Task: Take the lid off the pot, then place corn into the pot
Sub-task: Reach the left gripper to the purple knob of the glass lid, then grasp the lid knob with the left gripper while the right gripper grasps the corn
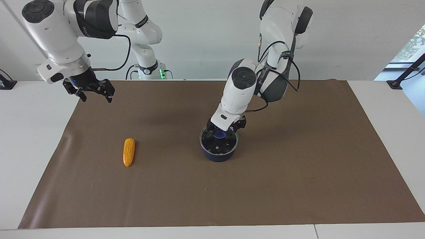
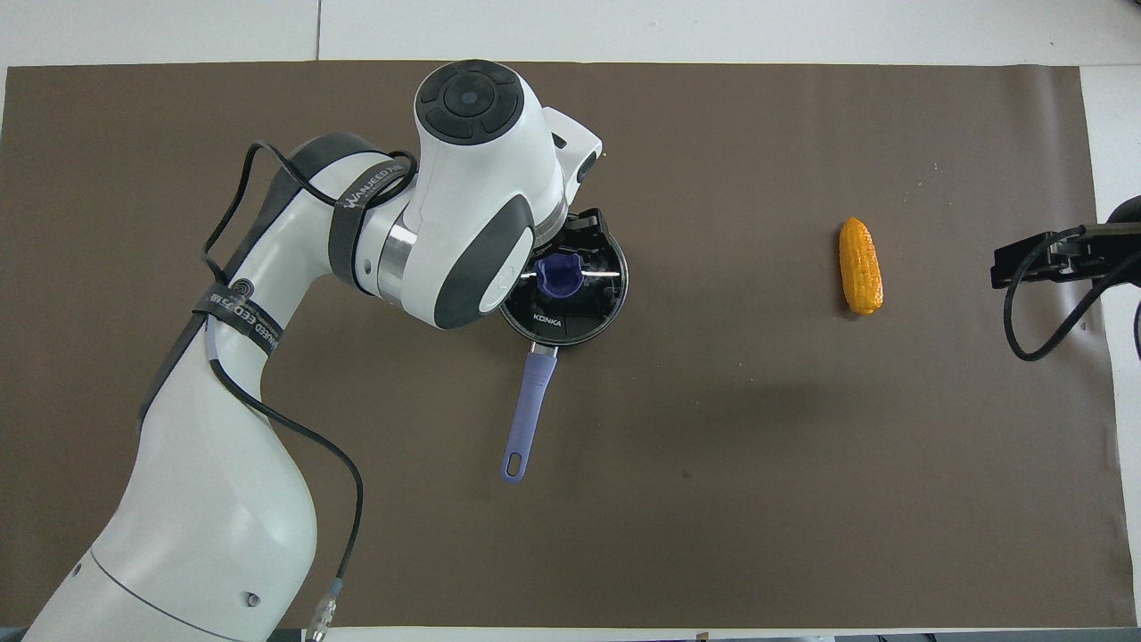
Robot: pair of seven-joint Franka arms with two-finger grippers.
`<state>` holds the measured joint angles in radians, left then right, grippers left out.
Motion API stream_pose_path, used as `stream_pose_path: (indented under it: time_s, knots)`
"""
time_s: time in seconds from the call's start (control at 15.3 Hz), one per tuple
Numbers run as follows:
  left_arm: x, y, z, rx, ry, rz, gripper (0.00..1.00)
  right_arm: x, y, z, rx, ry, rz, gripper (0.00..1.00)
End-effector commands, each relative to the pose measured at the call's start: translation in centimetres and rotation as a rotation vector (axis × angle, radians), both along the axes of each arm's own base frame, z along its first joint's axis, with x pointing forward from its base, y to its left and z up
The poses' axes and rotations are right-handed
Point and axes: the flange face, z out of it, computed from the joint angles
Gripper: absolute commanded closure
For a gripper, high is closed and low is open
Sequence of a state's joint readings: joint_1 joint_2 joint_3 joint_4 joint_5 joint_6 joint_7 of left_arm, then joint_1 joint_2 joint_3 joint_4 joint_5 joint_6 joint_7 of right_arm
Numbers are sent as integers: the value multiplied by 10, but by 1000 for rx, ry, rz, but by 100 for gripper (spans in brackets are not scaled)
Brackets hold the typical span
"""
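white table (image 1: 26, 139), brown mat (image 1: 298, 172), pale wall (image 1: 199, 39), window (image 1: 413, 43) at edge

I see a white tabletop (image 1: 33, 132) almost wholly covered by a brown mat (image 1: 265, 192) that lies flat on it, with bare white strips showing at both ends and along the edges. On the mat stands the pot (image 1: 217, 155), its lid (image 1: 219, 143) on it and its long handle (image 2: 526, 415) pointing toward the robots. The corn (image 1: 128, 152) lies on the mat well apart from the pot, toward the right arm's end.
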<state>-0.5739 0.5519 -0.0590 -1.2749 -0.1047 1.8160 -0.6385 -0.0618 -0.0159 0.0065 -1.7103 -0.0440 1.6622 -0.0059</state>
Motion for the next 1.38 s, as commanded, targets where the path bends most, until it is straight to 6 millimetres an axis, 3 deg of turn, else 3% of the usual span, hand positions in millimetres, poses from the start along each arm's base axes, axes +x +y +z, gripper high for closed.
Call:
stream_pose_path:
  time_s: [0.0,0.2,0.26,0.46,0.59,0.92,1.11,1.31]
  knots:
    - [0,-13,2,22,-45,-4,0,0,1,3,21,-14,26,0]
    - [-4,-17,-3,46,-52,-19,0,-3,7,-10,42,2,111,0]
    - [-7,-20,-5,58,-57,-24,0,5,4,-17,76,-31,150,0]
    - [-11,-26,-12,59,-64,-12,0,40,-6,-79,100,-21,152,0]
    - [-12,-22,-21,87,-63,-20,0,56,2,-122,97,-34,161,0]
    - [-15,-22,-25,90,-61,21,0,56,1,-228,106,-25,138,0]
    - [-17,-23,-27,91,-54,22,0,61,7,-251,150,-24,103,0]
    - [-21,-26,-26,92,-49,19,7,64,9,-264,148,-33,99,0]
